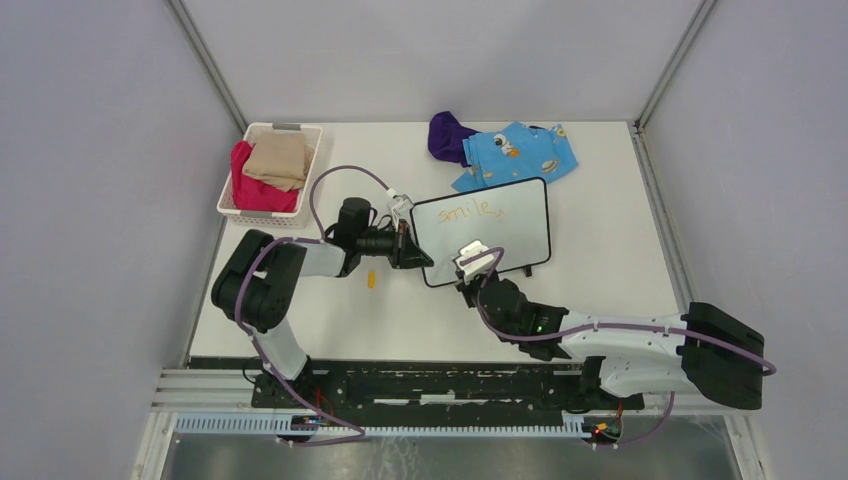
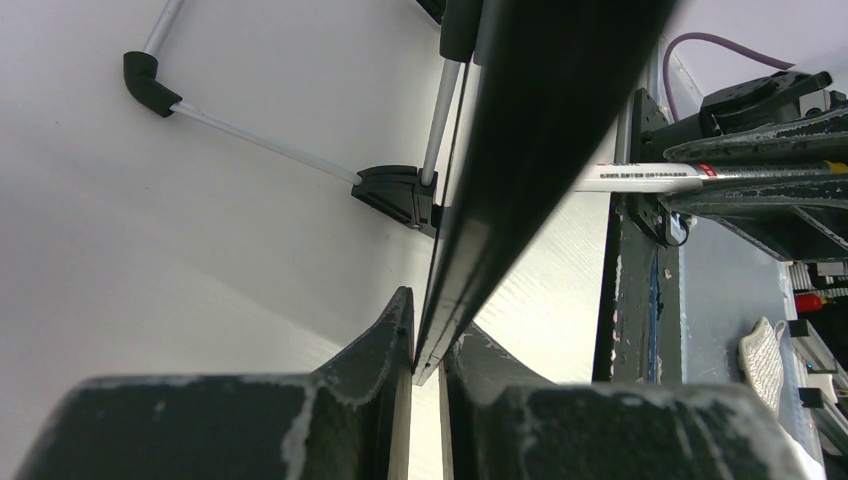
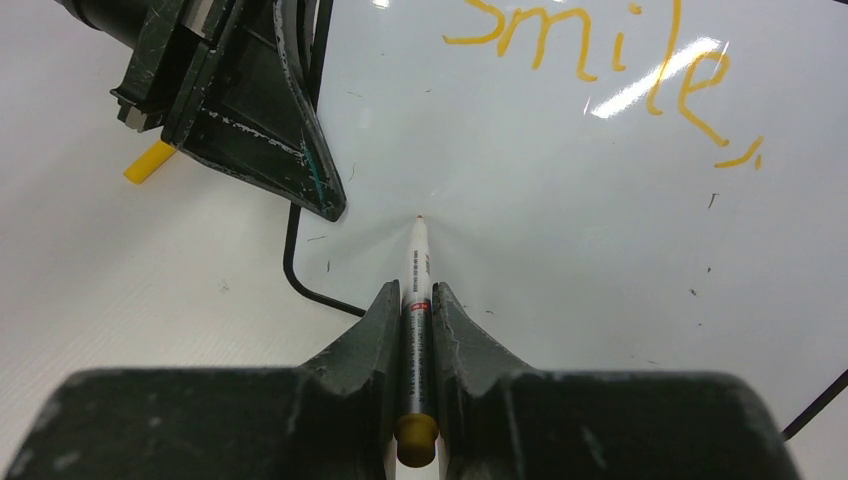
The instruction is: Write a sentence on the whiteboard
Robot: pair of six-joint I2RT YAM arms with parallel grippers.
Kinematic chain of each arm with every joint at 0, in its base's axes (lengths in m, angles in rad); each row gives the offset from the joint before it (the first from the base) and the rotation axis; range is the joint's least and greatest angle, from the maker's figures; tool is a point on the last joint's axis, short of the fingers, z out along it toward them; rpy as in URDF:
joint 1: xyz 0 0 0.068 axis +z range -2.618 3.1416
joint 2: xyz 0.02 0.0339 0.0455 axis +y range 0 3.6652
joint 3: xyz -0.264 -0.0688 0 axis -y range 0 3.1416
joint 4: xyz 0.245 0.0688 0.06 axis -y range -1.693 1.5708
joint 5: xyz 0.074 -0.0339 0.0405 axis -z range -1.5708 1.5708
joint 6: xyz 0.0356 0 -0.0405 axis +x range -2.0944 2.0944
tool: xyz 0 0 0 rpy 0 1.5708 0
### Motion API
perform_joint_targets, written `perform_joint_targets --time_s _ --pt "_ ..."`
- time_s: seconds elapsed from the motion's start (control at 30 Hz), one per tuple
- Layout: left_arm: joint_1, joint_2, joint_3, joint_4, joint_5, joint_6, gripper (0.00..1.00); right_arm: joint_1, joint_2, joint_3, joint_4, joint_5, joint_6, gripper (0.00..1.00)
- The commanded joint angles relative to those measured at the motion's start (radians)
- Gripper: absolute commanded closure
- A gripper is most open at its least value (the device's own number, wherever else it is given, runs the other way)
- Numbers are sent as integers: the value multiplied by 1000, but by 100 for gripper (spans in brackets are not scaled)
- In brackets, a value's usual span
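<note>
The whiteboard [image 1: 520,235] sits mid-frame on the bench [image 1: 330,320] in the top view, its left edge pinched by the left fingers [image 2: 375,355]. The right fingers [image 3: 375,335] clamp a marker [image 3: 418,255], its tip at the board's lower left. Only "smile," [image 3: 600,60] is written. The sentence's second line probably comes next, which calls for light, steady contact and small strokes.
</note>
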Motion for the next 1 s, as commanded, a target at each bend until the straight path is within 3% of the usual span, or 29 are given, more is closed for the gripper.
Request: perform_joint_targets --time_s 0.0,0.97 --pt "-6 13 2 -72 -88 49 98 -13 13 48 35 10 15 100" --pt "-6 15 7 -81 -90 53 98 -32 34 19 -10 -33 44 100"
